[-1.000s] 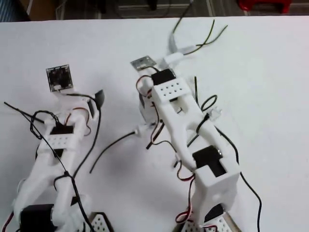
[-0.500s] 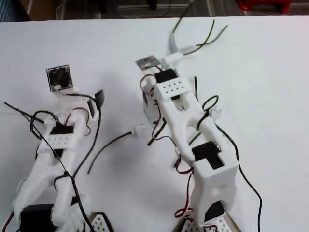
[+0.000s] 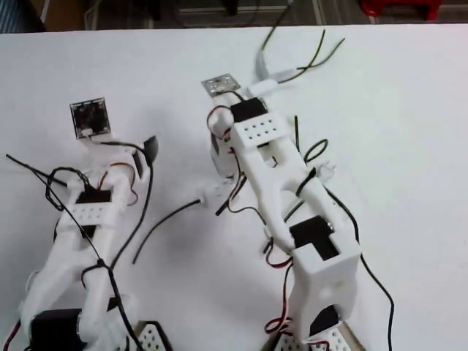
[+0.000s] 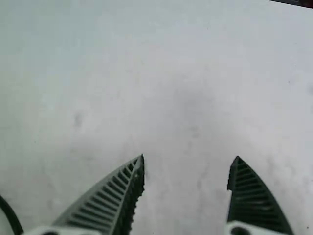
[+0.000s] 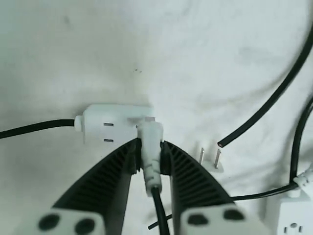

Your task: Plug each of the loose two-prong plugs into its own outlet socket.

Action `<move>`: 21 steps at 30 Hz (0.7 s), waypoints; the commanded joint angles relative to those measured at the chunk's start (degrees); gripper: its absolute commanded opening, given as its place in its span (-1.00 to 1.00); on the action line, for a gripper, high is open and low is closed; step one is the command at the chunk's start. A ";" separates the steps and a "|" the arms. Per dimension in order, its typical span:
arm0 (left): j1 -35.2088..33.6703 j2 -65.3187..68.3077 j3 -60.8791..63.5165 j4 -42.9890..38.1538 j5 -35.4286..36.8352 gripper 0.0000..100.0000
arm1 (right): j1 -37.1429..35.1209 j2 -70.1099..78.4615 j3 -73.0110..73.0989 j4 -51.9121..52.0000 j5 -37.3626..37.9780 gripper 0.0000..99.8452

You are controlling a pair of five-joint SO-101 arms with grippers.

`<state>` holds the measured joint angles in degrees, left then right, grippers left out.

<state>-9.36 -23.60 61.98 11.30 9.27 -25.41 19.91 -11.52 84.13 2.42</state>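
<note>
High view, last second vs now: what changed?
The right arm eased slightly toward the far edge of the table. The silver square piece ahead of it shifted the same way and turned a little. Nothing was visibly taken hold of or let go; the right hand is shut on a white plug. The left arm and the dark square piece stayed put.

A white, faintly creased cloth surface [image 4: 146, 73] stretches ahead of the left claw [image 4: 188, 166]. Beyond its far edge lies dark floor [image 3: 146, 13], with a brown box corner [image 3: 66, 11] past that claw and a red plastic object [image 3: 401, 7] past the right claw [image 5: 149, 142].
</note>
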 commanded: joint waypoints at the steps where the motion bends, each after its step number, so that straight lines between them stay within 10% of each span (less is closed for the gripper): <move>1: 0.75 -0.31 -2.64 -0.97 -0.09 -0.45 | -1.01 1.36 -2.73 0.13 -0.70 -0.96; 21: 0.66 -0.04 -2.81 -1.23 -0.09 -0.45 | -0.92 8.48 -7.74 3.30 -0.97 -0.96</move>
<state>-9.36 -23.60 61.89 11.30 9.27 -25.93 29.32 -16.97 86.33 1.98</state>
